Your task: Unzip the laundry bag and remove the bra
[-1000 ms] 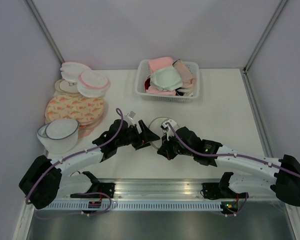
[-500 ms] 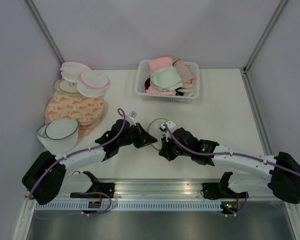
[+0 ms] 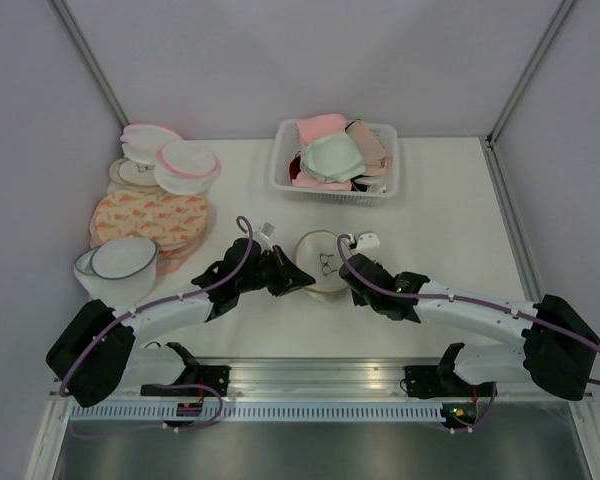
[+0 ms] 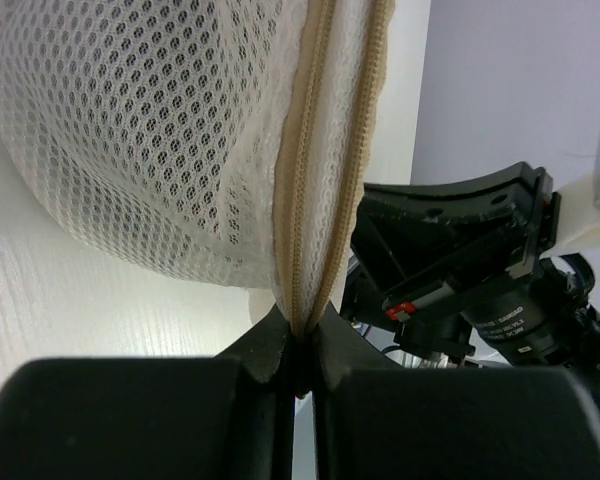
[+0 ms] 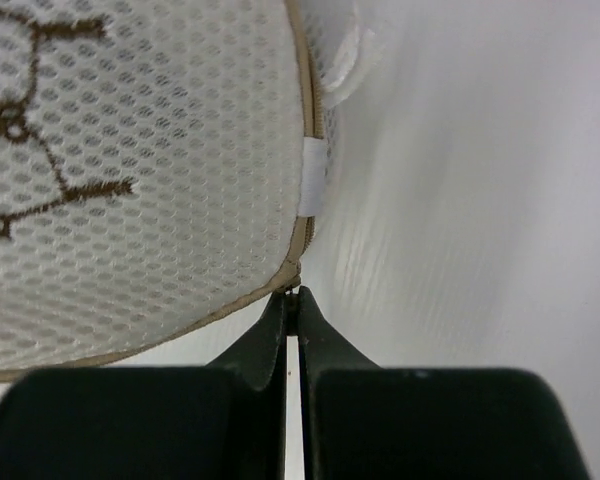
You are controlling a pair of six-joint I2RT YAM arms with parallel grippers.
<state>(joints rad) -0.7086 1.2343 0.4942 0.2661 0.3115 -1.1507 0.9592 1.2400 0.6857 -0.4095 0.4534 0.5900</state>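
The laundry bag [image 3: 320,262] is a small round white mesh pouch with a cream lid and a dark line drawing, lying between both arms at the table's middle. From the left, my left gripper [image 3: 298,281] is shut on the bag's tan zipper rim [image 4: 302,200], pinching the seam between its fingertips [image 4: 300,345]. On the bag's right side, my right gripper [image 3: 346,272] is shut on the small zipper pull at the end of the rim [image 5: 293,298]. The lid and its drawing [image 5: 40,130] fill the left part of the right wrist view. The bra is hidden.
A white basket [image 3: 337,198] of pink, cream and pale green bras stands at the back. Pink-rimmed discs [image 3: 185,165], peach-patterned flat pouches [image 3: 150,218] and a dark-rimmed mesh tub [image 3: 120,265] crowd the left side. The right arm's wrist [image 4: 480,290] is just to the right of the bag.
My left gripper has closed on the bag's rim. My right gripper has swung round to the bag's right side, and the lid now faces upward.
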